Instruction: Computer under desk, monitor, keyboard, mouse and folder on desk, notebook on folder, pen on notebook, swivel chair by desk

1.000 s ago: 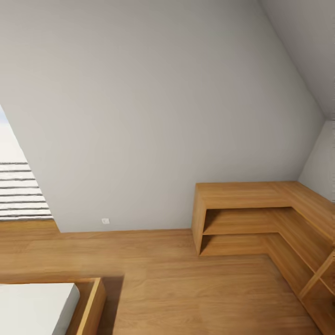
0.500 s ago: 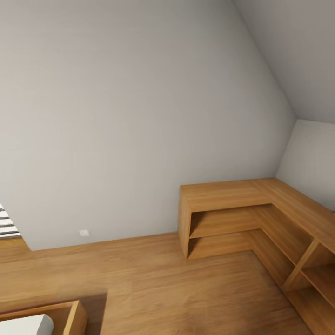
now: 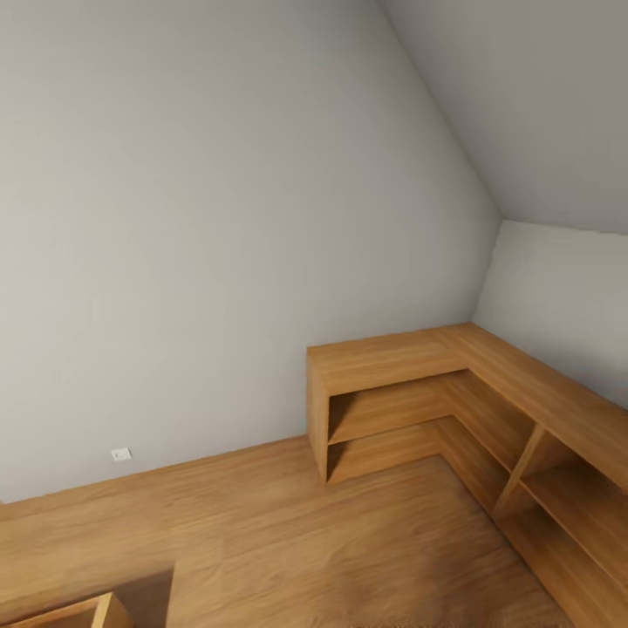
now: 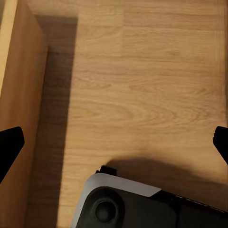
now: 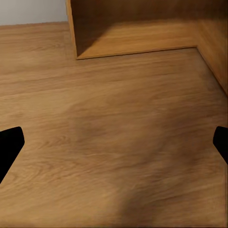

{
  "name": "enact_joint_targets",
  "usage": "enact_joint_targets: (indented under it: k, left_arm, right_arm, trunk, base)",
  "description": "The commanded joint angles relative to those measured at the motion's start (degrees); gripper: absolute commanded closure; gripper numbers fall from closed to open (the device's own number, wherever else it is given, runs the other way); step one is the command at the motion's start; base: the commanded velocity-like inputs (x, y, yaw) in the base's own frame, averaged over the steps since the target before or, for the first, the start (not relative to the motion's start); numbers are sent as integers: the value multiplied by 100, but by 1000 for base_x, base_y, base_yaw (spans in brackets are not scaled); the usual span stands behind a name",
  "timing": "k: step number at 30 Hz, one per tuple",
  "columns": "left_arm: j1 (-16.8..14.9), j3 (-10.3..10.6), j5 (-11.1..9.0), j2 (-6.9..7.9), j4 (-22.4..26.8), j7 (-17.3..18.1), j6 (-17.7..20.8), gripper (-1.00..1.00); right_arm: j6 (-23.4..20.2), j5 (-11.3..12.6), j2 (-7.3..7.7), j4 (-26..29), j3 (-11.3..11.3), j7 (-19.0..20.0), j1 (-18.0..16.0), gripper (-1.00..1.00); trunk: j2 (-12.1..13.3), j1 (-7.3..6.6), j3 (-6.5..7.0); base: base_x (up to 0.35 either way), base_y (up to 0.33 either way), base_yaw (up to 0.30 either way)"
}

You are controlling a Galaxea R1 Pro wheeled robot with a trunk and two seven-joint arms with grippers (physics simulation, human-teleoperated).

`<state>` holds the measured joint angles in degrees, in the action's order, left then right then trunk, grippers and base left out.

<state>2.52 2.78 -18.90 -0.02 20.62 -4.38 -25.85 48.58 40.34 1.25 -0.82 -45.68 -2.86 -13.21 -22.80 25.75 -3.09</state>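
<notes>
Three views, read left to right. At the head view's lower left corner you see the corner of a wooden frame point(image 3: 83, 610); next, low on the grey wall point(image 3: 218, 218), a small white outlet point(image 3: 121, 453); then bare wood floor point(image 3: 288, 532); at the right, an L-shaped wooden shelf unit point(image 3: 453, 410) fills the room's corner, its compartments bare. You have no desk, monitor, keyboard, mouse, folder, notebook, pen or chair in sight, so the workspace likely lies elsewhere in the bedroom.

Your left gripper point(image 4: 114, 142) hangs over the floor with its fingertips spread wide and nothing between them, the robot's base point(image 4: 123, 204) beneath it and a wooden panel point(image 4: 19, 95) alongside. Your right gripper point(image 5: 114, 142) is likewise spread and empty, facing the shelf unit's foot.

Risk, as a judgement: turning or driving on with the shelving close could clip an arm or the base against it.
</notes>
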Motion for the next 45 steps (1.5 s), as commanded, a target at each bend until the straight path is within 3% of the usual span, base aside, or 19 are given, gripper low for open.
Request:
enact_joint_targets:
  k: [1, 33, 45]
  left_arm:
    - [3, 30, -6, 2, 13, -46, -8, -100]
    - [3, 29, -7, -6, 12, -46, -8, -100]
    - [3, 29, -6, 1, 12, -46, -8, -100]
  right_arm:
    - [-3, 8, -2, -8, -47, -30, -6, -100]
    - [-200, 9, -13, -6, -44, -30, -6, -100]
    - [-192, 2, -19, -6, -54, -30, -6, -100]
  trunk:
    - [-12, 4, -13]
    - [-12, 4, -166]
    - [-12, 4, -207]
  base:
    - [1, 0, -261]
    - [0, 0, -241]
    - [45, 37, -91]
